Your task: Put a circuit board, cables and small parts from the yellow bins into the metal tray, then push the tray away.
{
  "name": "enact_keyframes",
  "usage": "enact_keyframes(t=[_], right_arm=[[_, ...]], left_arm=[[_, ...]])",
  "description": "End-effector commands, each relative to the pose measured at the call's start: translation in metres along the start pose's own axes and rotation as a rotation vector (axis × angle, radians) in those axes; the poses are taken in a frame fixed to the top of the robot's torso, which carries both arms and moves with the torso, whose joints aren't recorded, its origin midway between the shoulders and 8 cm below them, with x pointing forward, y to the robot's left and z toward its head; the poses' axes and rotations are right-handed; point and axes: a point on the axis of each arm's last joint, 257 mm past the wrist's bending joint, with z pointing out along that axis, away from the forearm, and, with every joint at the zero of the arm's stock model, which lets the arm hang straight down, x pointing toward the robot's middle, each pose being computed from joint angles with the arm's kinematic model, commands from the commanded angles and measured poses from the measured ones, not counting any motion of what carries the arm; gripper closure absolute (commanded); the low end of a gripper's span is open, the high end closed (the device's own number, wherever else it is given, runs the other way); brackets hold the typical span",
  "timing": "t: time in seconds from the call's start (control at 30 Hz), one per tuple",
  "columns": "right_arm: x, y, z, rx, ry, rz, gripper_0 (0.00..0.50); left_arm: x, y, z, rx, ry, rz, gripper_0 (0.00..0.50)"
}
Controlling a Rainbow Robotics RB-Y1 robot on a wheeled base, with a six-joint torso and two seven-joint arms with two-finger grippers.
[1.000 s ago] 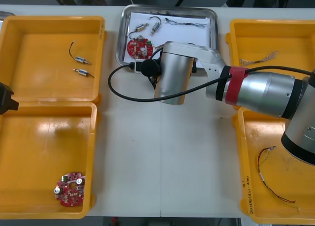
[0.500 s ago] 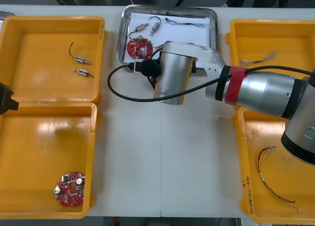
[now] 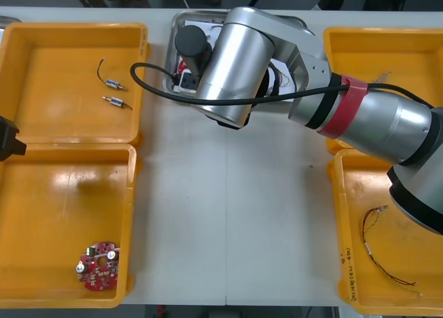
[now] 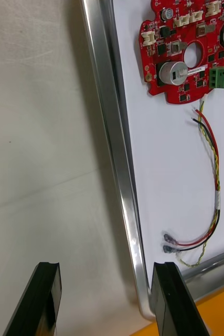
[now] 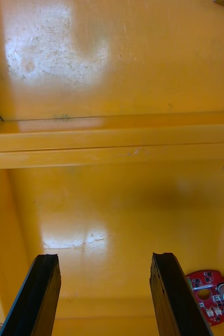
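Note:
My right gripper is open and holds nothing, with the metal tray's near rim running between its fingers. On the tray's white inside lie a round red circuit board and a red and yellow cable. In the front view my right arm reaches across the tray and hides most of it. My left gripper hangs open over the near left yellow bin, with a second circuit board beside one finger.
The far left bin holds two small metal parts and a short black cable. A circuit board lies in the near left bin. The near right bin holds a red and yellow cable. The left gripper sits at the table's left edge.
My right wrist has risen and swung toward the far side, now covering most of the tray and what lies in it. The left arm has not moved.

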Motion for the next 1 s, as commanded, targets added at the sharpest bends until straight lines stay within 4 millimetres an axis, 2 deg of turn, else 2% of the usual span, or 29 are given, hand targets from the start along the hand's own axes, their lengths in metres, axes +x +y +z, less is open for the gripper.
enact_keyframes(t=[0.03,0.07,0.1,0.37,0.57,0.7,0.73,0.83,0.93,0.97,1.0], right_arm=[[-0.004,0.002,-0.025,-0.026,-0.028,0.019,0.0],[0.004,0.004,-0.031,-0.037,-0.013,0.032,0.0],[0.004,0.004,-0.031,-0.037,-0.013,0.032,0.0],[0.06,0.009,-0.059,-0.127,0.032,0.203,0.0],[0.074,-0.005,-0.07,-0.146,-0.05,0.365,0.0],[0.096,-0.018,-0.078,-0.147,-0.1,0.501,0.0],[0.111,-0.021,-0.08,-0.147,-0.108,0.552,0.0],[0.138,-0.022,-0.081,-0.172,-0.11,0.658,0.0],[0.16,-0.019,-0.083,-0.21,-0.109,0.759,0.0],[0.16,-0.019,-0.083,-0.21,-0.109,0.759,0.0],[0.174,-0.018,-0.084,-0.227,-0.102,0.821,0.0]], left_arm=[[0.001,0.003,-0.006,-0.006,-0.021,-0.082,0.0],[0.001,0.003,-0.006,-0.006,-0.021,-0.082,0.0],[0.001,0.003,-0.006,-0.006,-0.021,-0.082,0.0],[0.001,0.003,-0.006,-0.006,-0.021,-0.082,0.0],[0.001,0.003,-0.006,-0.006,-0.021,-0.082,0.0],[0.001,0.003,-0.006,-0.006,-0.021,-0.082,0.0],[0.001,0.003,-0.006,-0.006,-0.021,-0.082,0.0],[0.001,0.003,-0.006,-0.006,-0.021,-0.082,0.0],[0.001,0.003,-0.006,-0.006,-0.021,-0.082,0.0],[0.001,0.003,-0.006,-0.006,-0.021,-0.082,0.0],[0.001,0.003,-0.006,-0.006,-0.021,-0.082,0.0]])
